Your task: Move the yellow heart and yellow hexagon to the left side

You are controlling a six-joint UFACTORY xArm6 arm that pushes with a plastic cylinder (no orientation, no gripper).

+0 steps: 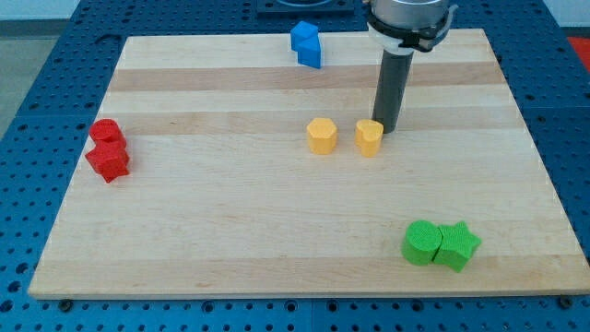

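Camera view, catalogued large to small: pale wooden board point(277, 249); dark rod, no pincer fitted, so holding nothing. My tip point(385, 128) is touching the yellow heart block point(369, 137) at its right, upper side. Yellow hexagon block point(322, 136) is sitting just left, apart. I'm judging an off-centre push is risking the heart spinning away or jamming the hexagon.
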